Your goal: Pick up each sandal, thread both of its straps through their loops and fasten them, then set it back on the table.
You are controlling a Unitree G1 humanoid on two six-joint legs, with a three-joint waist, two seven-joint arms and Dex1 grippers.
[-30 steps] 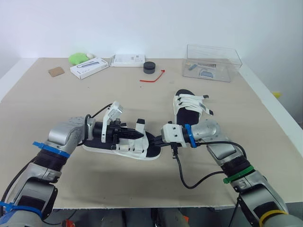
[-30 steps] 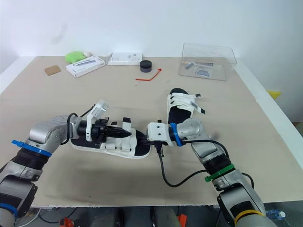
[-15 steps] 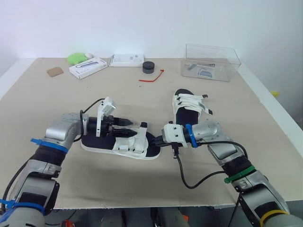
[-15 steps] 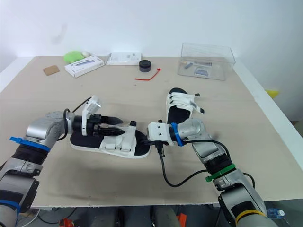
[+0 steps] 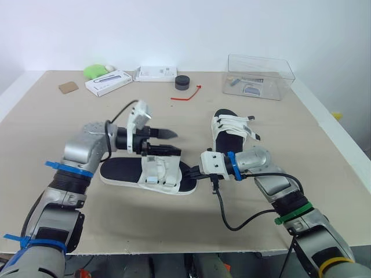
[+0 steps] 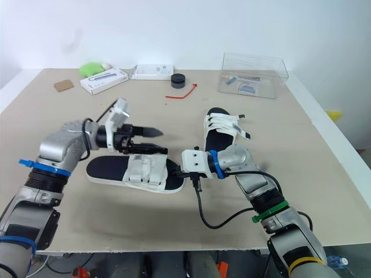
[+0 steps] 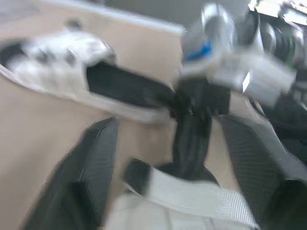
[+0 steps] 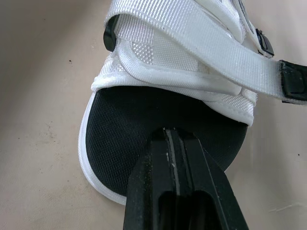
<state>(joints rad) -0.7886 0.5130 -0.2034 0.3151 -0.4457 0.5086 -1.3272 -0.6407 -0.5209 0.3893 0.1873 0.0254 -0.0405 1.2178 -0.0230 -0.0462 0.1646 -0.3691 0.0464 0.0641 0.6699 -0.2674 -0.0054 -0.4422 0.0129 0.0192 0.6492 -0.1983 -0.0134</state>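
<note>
Currently, at the far left edge of the table (image 5: 40, 133), a brown square (image 5: 68, 87), a green item (image 5: 94, 71) and two white boxes (image 5: 109, 82) are seen well apart from the work area. The left gripper (image 5: 166, 142) is held just above the near sandal (image 5: 124, 169) with its fingers (image 7: 91, 167) spread wide and nothing grasped; whether the lower finger touches the straps cannot be told. The near sandal is laid flat on the table, sole down, with its white straps (image 5: 157, 172) folded across the middle of the black footbed. At the toe end of that sandal the right gripper (image 5: 191, 172) is placed, its fingers (image 8: 158, 191) clenched together with the tips set against the black footbed by the white rim. The second sandal (image 5: 231, 128) is laid flat just beyond the right wrist, its straps crossed over the footbed. Farther back, a black round item (image 5: 182, 82) and a red tie (image 5: 186, 95) are seen, and a clear plastic box (image 5: 261, 75) is placed at the far right.
</note>
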